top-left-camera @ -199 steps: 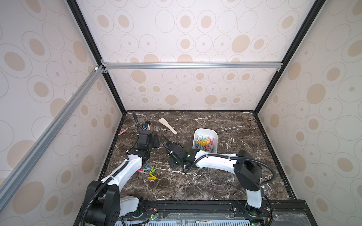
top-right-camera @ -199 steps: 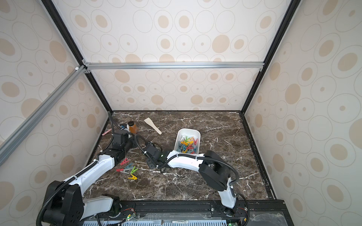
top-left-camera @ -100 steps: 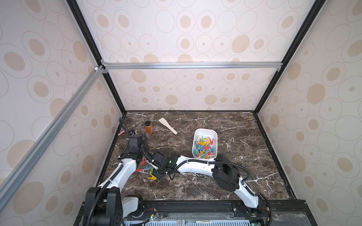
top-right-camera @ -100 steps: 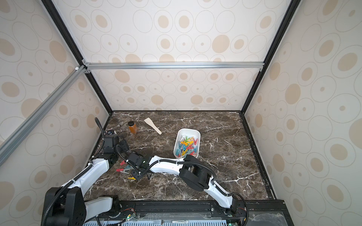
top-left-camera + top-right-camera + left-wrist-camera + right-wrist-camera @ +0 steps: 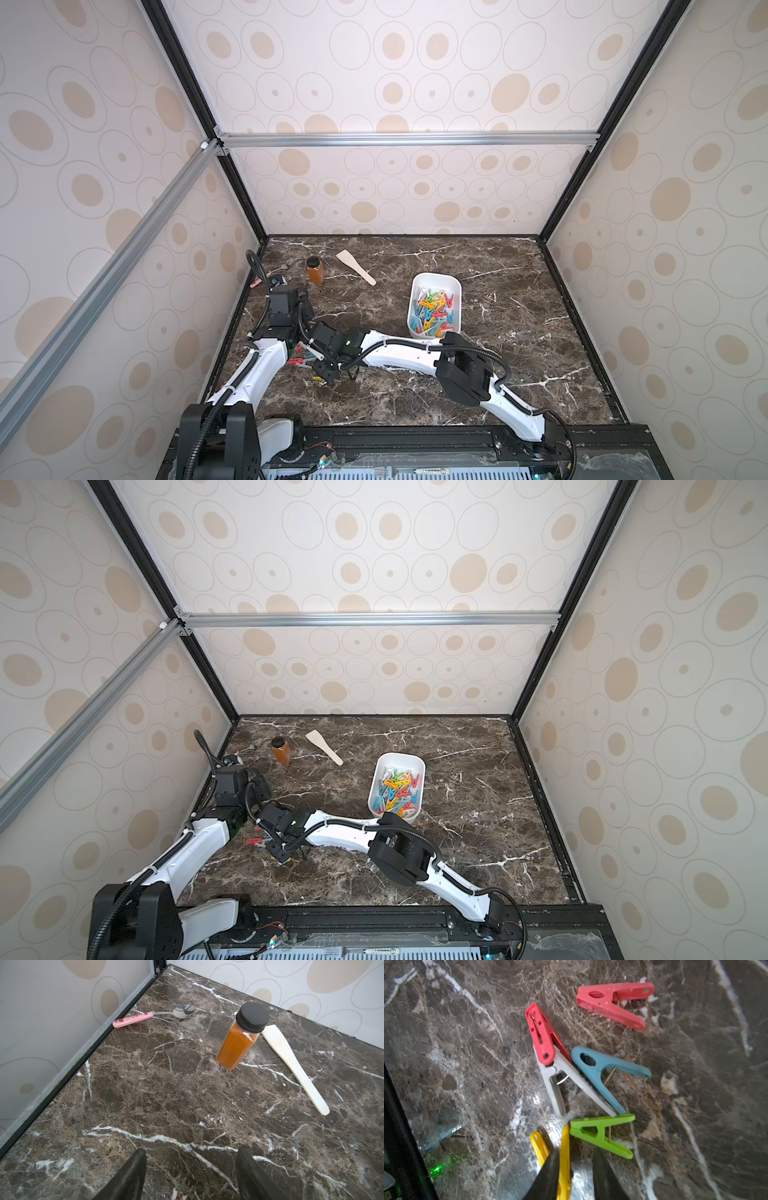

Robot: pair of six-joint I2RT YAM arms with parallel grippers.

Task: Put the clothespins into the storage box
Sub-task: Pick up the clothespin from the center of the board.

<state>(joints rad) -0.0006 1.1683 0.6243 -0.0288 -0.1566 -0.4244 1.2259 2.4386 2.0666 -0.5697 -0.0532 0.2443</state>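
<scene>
While above clothespins [image 5: 601,1064], right end effector [image 5: 576,1150]

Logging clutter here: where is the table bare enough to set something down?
Bare: the marble between the storage box and the right wall, and between the jar and the left gripper. Crowded: the loose clothespins at the right gripper, where both arms meet.

White storage box [image 5: 435,276], multicoloured clothespins [image 5: 434,309]

I see bright, even light in both top views; glare streaks the bench [image 5: 517,1114], and my right fingers [image 5: 548,1176] look blurred.
</scene>
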